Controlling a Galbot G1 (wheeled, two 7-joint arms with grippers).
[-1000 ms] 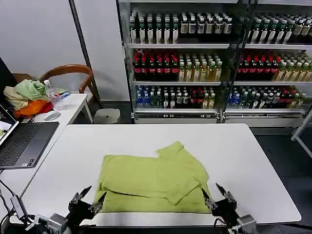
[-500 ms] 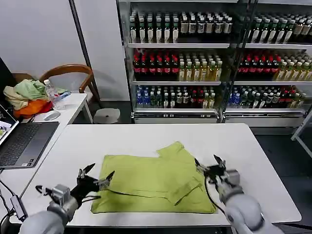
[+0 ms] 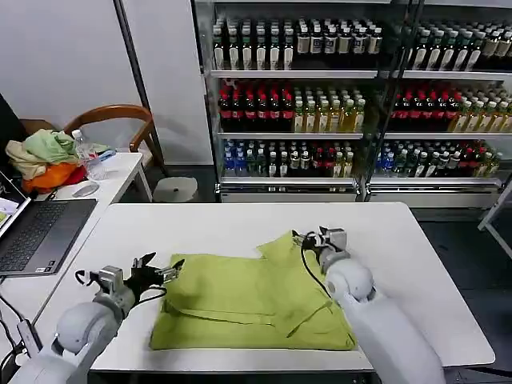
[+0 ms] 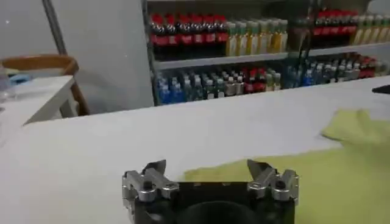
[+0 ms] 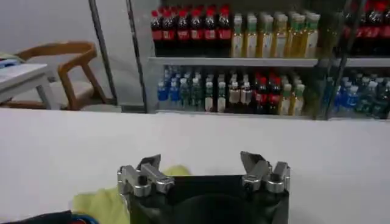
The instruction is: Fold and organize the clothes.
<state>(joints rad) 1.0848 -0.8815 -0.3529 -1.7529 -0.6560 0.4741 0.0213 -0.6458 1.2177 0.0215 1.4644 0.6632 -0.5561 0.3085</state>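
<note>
T-shirt (image 3: 254,304), lime yellow-green, lies flat and partly folded on white tabletop (image 3: 400,264), toward the near edge, roughly centred. One sleeve flap sticks out at the far side near the right pincer. A folded layer runs diagonally across the lower half; the near hem is close to the tabletop's front edge

Left pincer (image 3: 160,270) sits at the shirt's far left corner, fingers apart, tips right at the cloth edge; cannot tell if they touch it. In the left wrist view the left pincer (image 4: 210,173) shows both fingers spread with shirt fabric (image 4: 323,176) just past them and bare tabletop (image 4: 122,140) beyond

Right pincer (image 3: 314,238) is at the shirt's far right sleeve flap, fingers apart, low over the cloth edge. In the right wrist view the right pincer (image 5: 204,167) is spread wide, a bit of yellow-green cloth (image 5: 103,204) beside one finger, white tabletop (image 5: 244,131) ahead

Side desk on the left carries a laptop (image 3: 36,236), a mouse (image 3: 84,190), a water bottle (image 3: 90,158) and a heap of pale green, cream and orange cloth (image 3: 46,160). Wooden chair (image 3: 120,120) behind it. Bottle shelves (image 3: 352,96) fill the back wall
</note>
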